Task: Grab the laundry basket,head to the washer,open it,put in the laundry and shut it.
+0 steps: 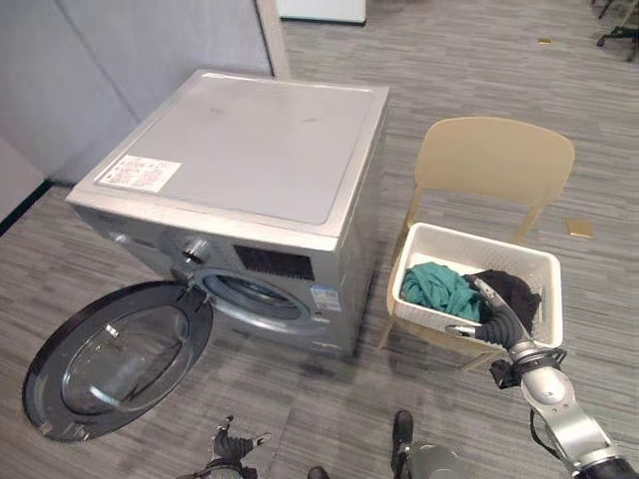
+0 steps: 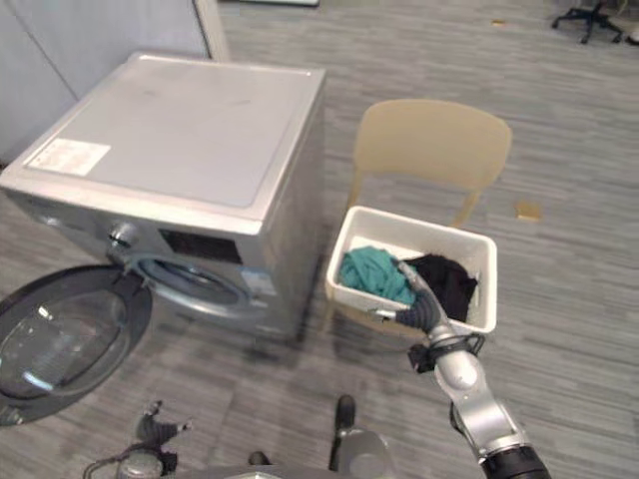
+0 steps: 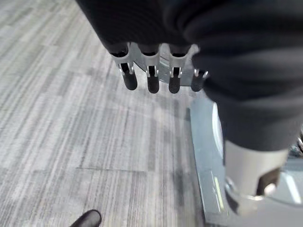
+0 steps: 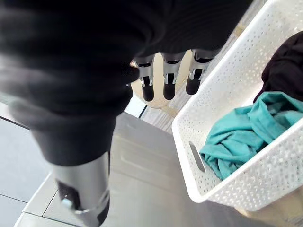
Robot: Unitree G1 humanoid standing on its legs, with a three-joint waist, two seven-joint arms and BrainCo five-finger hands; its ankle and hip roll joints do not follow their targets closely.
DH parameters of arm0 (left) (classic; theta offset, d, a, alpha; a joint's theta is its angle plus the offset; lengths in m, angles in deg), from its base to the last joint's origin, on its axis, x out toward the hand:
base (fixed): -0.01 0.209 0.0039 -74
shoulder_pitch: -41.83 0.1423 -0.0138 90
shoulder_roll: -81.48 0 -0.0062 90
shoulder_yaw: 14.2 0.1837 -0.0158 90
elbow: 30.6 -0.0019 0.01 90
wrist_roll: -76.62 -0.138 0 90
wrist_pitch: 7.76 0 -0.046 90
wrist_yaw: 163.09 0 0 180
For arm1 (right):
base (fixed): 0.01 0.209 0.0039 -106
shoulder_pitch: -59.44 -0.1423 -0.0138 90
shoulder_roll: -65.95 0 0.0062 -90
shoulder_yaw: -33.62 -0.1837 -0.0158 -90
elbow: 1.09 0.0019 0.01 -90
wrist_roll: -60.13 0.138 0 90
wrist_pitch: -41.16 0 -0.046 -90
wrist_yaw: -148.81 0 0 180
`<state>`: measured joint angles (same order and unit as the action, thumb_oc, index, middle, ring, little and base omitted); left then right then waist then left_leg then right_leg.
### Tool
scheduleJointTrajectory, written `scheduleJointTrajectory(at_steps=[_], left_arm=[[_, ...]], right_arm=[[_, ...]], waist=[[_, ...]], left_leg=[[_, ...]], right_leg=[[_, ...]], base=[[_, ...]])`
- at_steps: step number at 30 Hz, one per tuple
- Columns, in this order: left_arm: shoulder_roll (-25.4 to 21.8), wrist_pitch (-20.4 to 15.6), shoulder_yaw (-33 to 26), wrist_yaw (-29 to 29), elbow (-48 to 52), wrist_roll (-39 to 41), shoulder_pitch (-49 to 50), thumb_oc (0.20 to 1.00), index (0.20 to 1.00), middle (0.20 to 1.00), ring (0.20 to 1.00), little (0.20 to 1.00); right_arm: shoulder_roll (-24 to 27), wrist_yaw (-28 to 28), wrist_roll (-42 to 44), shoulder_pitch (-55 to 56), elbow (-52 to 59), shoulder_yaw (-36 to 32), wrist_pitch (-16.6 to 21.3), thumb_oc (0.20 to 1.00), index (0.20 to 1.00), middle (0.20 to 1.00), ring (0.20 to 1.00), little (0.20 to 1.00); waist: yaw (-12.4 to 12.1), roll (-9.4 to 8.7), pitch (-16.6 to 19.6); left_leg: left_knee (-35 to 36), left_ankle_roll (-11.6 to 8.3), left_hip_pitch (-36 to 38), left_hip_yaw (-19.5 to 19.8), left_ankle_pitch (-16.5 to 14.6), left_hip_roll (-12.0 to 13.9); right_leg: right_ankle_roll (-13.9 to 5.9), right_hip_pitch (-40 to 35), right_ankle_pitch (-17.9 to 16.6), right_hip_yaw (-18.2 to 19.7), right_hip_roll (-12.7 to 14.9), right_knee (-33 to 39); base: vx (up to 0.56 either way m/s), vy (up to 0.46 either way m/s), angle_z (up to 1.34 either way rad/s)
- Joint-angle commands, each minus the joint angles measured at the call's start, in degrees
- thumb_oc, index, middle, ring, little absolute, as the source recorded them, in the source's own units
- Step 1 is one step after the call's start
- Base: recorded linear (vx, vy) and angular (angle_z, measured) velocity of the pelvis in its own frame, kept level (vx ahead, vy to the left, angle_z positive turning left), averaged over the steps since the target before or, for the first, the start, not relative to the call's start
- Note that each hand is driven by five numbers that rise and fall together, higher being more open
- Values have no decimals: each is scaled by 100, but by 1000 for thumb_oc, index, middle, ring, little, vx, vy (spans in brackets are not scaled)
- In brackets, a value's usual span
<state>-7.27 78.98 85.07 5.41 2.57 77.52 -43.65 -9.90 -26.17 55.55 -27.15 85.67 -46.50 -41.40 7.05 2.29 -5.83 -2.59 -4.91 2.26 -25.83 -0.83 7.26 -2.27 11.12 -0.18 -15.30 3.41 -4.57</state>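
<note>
From the head views I see the washer with its door open; laundry sits in the basket on the chair. My right hand hovers there, fingers straight, empty. Left wrist view: my left hand is relaxed, empty. Loading and shutting remain.

The place looks like an office or test room more than a home: grey striped carpet tiles cover the floor, a grey partition wall stands behind a silver front-loading washing machine, and the wheeled base of a black office chair shows far off.
</note>
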Motion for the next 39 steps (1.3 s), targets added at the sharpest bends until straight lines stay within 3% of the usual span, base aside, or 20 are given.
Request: scheduleJointTrajectory(at_steps=[1,2,3,6,8,10,15,21,27,39], left_arm=[[0,-176,118,80,104,-105,-332,1000,1000,1000,1000,1000],[3,-179,117,79,98,-104,-340,1000,1000,1000,1000,1000],[48,-204,224,125,68,-56,-404,1000,1000,1000,1000,1000],[62,-243,308,150,4,-46,-371,1000,1000,1000,1000,1000],[55,-263,371,155,23,-41,-336,1000,1000,1000,1000,1000],[17,-258,417,154,10,-14,-338,1000,1000,1000,1000,1000],[-29,-222,359,233,-262,-143,-258,1000,1000,1000,1000,1000],[-221,-236,407,256,-307,-243,-307,1000,1000,1000,1000,1000],[-497,-286,448,100,-172,-77,-610,1000,1000,1000,1000,1000],[-570,-480,856,-110,51,375,-1065,1000,1000,1000,1000,1000]], right_arm=[[266,154,-137,-336,113,-12,164,1000,1000,1000,1000,1000],[267,158,-137,-347,103,-9,167,1000,1000,1000,1000,1000],[378,159,-327,-468,-53,175,68,1000,1000,1000,1000,1000],[549,189,-664,-660,-314,428,15,1000,1000,1000,1000,1000],[647,269,-866,-865,-538,590,-14,1000,1000,1000,1000,1000],[700,312,-1019,-1132,-779,809,-82,1000,1000,1000,1000,1000],[912,298,-1615,-1549,-1200,1249,-173,1000,1000,1000,1000,1000],[1020,340,-1916,-2079,-1564,1662,-223,1000,1000,1000,1000,1000],[790,535,-2000,-3268,-2413,2339,-384,1000,1000,1000,1000,1000],[361,939,-2056,-5267,-5170,3264,-795,1000,1000,1000,1000,1000]], waist=[[-72,-133,-350],[-71,-128,-353],[-209,-305,-398],[-377,-415,-385],[-499,-411,-419],[-639,-388,-465],[-751,-242,-400],[-860,-283,-481],[-1130,-373,-724],[-1595,-211,-1288]], left_leg=[[-1636,-56,-38,435,-144,-88],[-1674,-69,-58,442,-154,-71],[-1807,114,-564,914,-139,-310],[-1184,236,-899,1555,-437,-532],[-693,196,-1060,1934,-264,-589],[-377,138,-1368,2273,109,-647],[131,205,-988,2243,137,-626],[73,319,-851,2085,11,-699],[57,409,-1370,2108,43,-784],[213,338,-2518,2445,545,-911]], right_leg=[[-272,-617,-4,467,-170,450],[-263,-616,-2,465,-181,452],[-198,-667,-96,627,-89,581],[-312,-815,-92,944,-7,717],[-347,-904,-56,1125,-17,775],[-345,-899,-34,1260,-80,775],[-337,-991,138,1443,-142,686],[-376,-1001,171,1531,-33,491],[-439,-364,3,1513,32,380],[-413,731,-264,1225,89,385]], base=[[65,-116,-42],[-5,-131,-77],[22,-74,-86],[148,13,-67],[132,63,-42],[60,45,-49],[132,130,-43],[67,116,-21],[-58,33,-2],[-78,-7,13]])
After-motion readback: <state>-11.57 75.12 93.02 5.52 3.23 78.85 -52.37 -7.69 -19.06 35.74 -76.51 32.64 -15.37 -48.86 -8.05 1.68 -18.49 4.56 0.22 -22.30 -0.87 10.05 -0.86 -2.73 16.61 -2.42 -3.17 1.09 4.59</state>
